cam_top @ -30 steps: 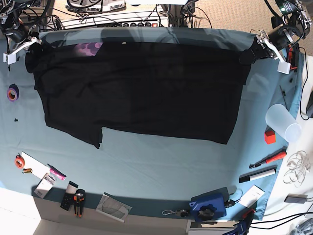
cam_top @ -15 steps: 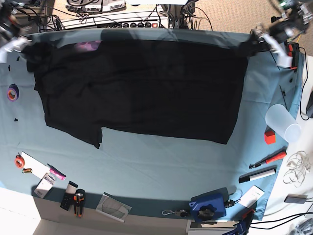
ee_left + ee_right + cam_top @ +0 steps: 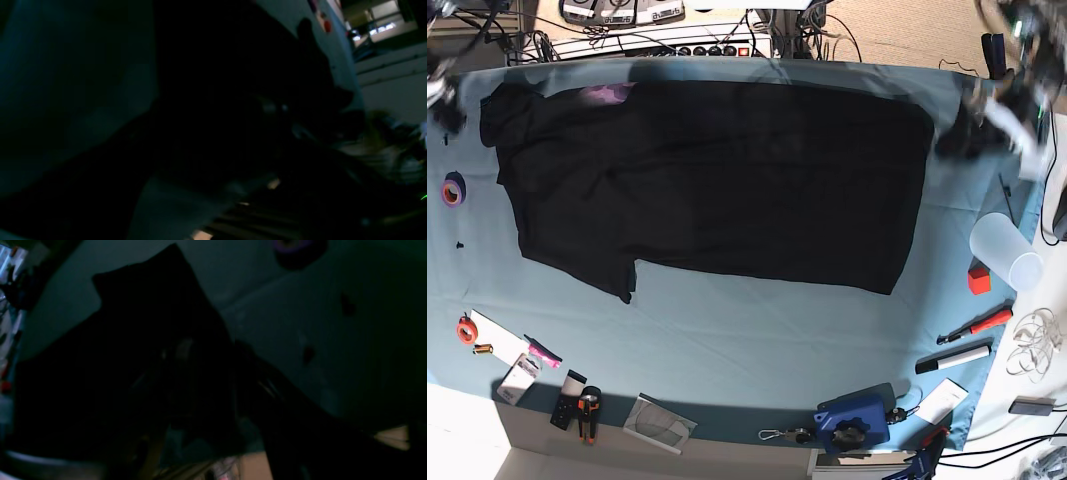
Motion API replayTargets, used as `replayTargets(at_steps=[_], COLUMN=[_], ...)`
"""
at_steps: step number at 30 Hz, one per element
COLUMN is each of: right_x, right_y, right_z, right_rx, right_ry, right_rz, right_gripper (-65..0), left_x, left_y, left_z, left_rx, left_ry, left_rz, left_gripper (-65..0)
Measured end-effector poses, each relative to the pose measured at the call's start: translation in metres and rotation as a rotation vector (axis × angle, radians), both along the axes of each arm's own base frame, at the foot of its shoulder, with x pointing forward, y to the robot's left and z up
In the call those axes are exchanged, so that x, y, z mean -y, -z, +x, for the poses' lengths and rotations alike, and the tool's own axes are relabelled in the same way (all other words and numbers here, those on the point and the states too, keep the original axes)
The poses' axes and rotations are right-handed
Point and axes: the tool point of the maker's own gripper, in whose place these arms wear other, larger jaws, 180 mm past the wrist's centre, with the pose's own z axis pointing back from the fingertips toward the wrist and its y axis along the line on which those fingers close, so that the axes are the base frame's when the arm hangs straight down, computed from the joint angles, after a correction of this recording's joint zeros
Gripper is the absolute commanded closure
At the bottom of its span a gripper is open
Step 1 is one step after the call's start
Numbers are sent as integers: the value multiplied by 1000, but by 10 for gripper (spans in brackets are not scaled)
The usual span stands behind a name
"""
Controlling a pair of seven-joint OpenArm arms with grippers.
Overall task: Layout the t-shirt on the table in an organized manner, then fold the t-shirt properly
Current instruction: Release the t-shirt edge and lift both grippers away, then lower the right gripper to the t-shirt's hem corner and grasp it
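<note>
The black t-shirt (image 3: 717, 175) lies spread flat on the teal table (image 3: 747, 330), with a bit of purple print (image 3: 607, 93) showing at its far left edge. My left gripper (image 3: 972, 125) is a blur beyond the shirt's far right corner, apart from the cloth and holding nothing. At the far left rim, next to the sleeve, my right gripper (image 3: 441, 95) is also blurred and empty. Both wrist views are very dark. They show mostly black t-shirt cloth (image 3: 233, 66) (image 3: 133, 356) on the teal table (image 3: 66, 83) (image 3: 333, 340), and the jaws cannot be made out.
A purple tape roll (image 3: 453, 188) (image 3: 293, 244) lies left of the shirt. A clear cup (image 3: 1005, 250), a red block (image 3: 978, 278), a red screwdriver (image 3: 975, 325) and a marker (image 3: 953, 360) sit at the right. An orange tape roll (image 3: 466, 329), small tools (image 3: 577, 405) and a blue device (image 3: 852, 422) line the front edge.
Both grippers have let go of the shirt's far corners and drawn outward. The shirt's far edge has dropped flat onto the table.
</note>
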Motion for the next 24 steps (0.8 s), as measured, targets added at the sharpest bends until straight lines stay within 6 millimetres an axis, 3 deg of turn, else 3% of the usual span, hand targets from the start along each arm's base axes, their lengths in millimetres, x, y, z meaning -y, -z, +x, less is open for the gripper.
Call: replayTargets(at_steps=[3,7,10,13,16,19,22,24], right_x=[13,18,11,-6,-26,-42,-51,-54], right_y=[-15,-28,-32,-28,-6,28,60,69], right_z=[29,80,121,161,199,221,221,216], right_rx=[33,21,17,-16,-70,-151,-276,-328], right_ry=[4,-47,-87,-127,-185,-232,-260,-276], right_rz=[-89,-254,-372,-465,-464,-391,-316,-293], right_gripper=[-191,-191,-191,-191,-191,-191,-191,-191], left_x=[20,45,49,41,23,3,-13,-19], left_y=[4,-5,-6,-9,-15,-20,-22,-22], left_z=[22,54,62,69,72,72,70,69], left_rx=[-1,27,21,33,50,62,67,65], left_ry=[81,131,146,121,62,-7,-57,-78], left_rz=[55,65,91,111,116,120,123,131], left_gripper=[-337,-337,-337,-337,-337,-337,-337,-337])
